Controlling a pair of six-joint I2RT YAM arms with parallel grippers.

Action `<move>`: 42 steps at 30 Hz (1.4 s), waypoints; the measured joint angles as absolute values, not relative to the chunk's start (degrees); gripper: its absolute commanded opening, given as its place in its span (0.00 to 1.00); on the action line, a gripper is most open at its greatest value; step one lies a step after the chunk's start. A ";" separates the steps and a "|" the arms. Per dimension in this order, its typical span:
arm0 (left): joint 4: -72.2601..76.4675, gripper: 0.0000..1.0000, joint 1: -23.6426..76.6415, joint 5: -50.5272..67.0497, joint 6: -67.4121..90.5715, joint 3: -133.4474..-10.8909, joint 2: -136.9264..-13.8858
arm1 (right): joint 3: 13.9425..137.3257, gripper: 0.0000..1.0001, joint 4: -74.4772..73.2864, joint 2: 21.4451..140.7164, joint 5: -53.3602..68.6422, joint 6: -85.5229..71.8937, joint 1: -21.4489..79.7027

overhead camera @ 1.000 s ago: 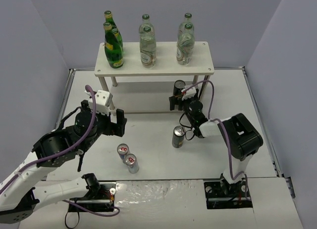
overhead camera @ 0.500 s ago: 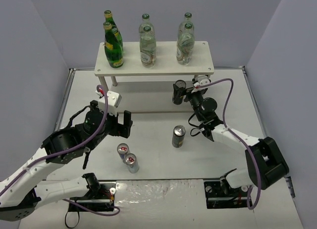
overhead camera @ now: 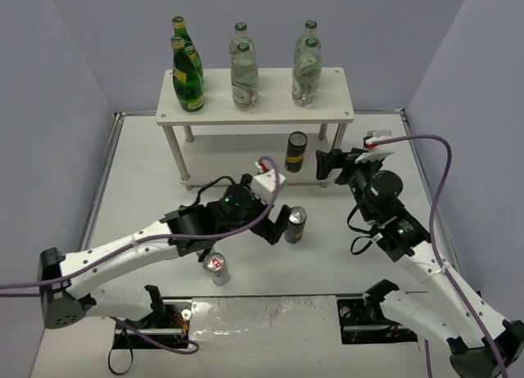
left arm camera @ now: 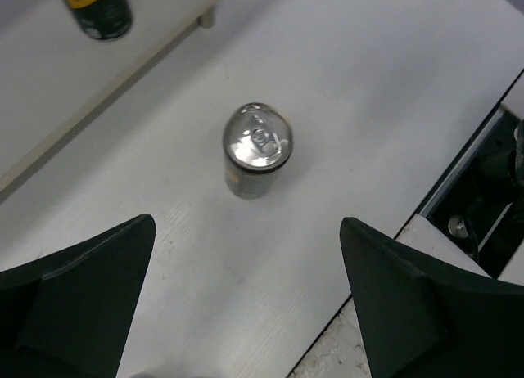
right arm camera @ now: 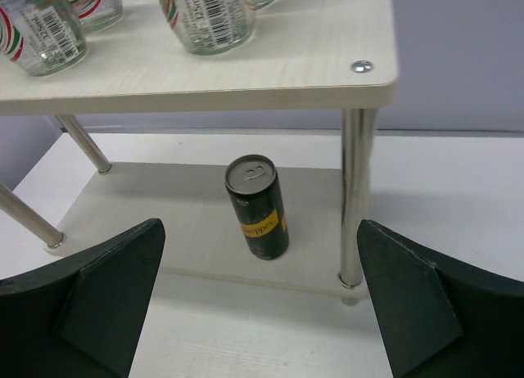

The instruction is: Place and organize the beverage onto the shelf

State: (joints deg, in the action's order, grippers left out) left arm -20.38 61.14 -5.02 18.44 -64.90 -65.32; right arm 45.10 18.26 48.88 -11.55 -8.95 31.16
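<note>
Left arm swung right since a second ago; left tool (left arm camera: 247, 224) gapes wide, empty, with a loose can (left arm camera: 257, 151) upright on the counter (left arm camera: 368, 83) just ahead, between its fingers. Right tool (overhead camera: 331, 165) backed off, wide open, empty. Black can (right arm camera: 259, 208) stands ahead of it on the shelf (right arm camera: 246, 75) lower board, bottles (overhead camera: 244, 75) on top.

Even bright light, soft shadows, glare atop can (left arm camera: 257, 151).

Shelf (right arm camera: 270, 67) matt pale wood-grain, legs (right arm camera: 354, 190) shiny metal; black can (right arm camera: 258, 206) glossy; bottles (overhead camera: 244, 71) clear glossy glass; counter (left arm camera: 368, 92) matt white.
</note>
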 measured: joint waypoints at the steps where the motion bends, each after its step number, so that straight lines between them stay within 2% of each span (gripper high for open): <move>1: -17.91 0.94 63.02 -4.49 17.02 -64.90 -68.62 | 46.09 1.00 15.51 47.53 -12.56 -9.32 31.14; 6: -10.02 0.94 68.27 -6.35 12.53 -64.90 -78.13 | 49.89 1.00 3.53 42.22 -14.85 -10.68 31.09; 14: -4.01 0.94 67.11 -14.09 11.55 -66.26 -89.84 | 51.70 1.00 -3.88 36.56 -12.80 -11.46 31.07; 16: -3.07 0.99 67.00 -15.38 11.57 -66.65 -92.36 | 51.99 1.00 -4.19 36.53 -11.92 -11.60 31.07; 18: -2.04 0.83 67.00 -16.62 11.75 -66.65 -94.13 | 51.99 1.00 -4.58 36.53 -10.96 -11.60 31.07; 19: -1.50 0.68 67.00 -16.95 11.97 -66.63 -94.61 | 51.99 1.00 -4.78 36.53 -10.57 -11.62 31.07; 21: 0.10 0.51 67.00 -17.67 12.40 -66.39 -94.94 | 51.99 1.00 -5.02 36.53 -9.52 -11.77 31.07; 22: 1.08 0.37 67.02 -17.89 12.43 -66.06 -94.85 | 51.99 1.00 -5.02 36.58 -9.02 -11.84 31.07; 26: 3.60 0.03 67.02 -18.35 12.34 -64.82 -94.63 | 51.99 1.00 -5.02 36.80 -7.60 -12.01 31.07; 31: 0.67 0.02 67.51 -19.94 12.36 -64.79 -93.30 | 51.79 1.00 -4.19 36.95 -4.49 -11.70 30.96; 35: -11.94 0.02 67.83 -22.96 12.99 -66.11 -87.99 | 48.47 1.00 0.78 36.47 1.93 -11.44 30.79; 38: -22.92 0.02 67.55 -24.40 13.91 -69.65 -82.02 | 43.46 1.00 7.09 35.40 12.60 -11.64 30.76; 42: -34.94 0.02 63.77 -22.68 15.77 -74.56 -72.62 | 36.69 0.99 25.98 36.07 30.46 -15.75 31.24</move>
State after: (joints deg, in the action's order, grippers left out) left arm -34.94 63.77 -22.68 15.77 -74.56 -72.62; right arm 36.69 25.98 36.07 30.46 -15.75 31.24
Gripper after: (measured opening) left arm 0.565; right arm 0.993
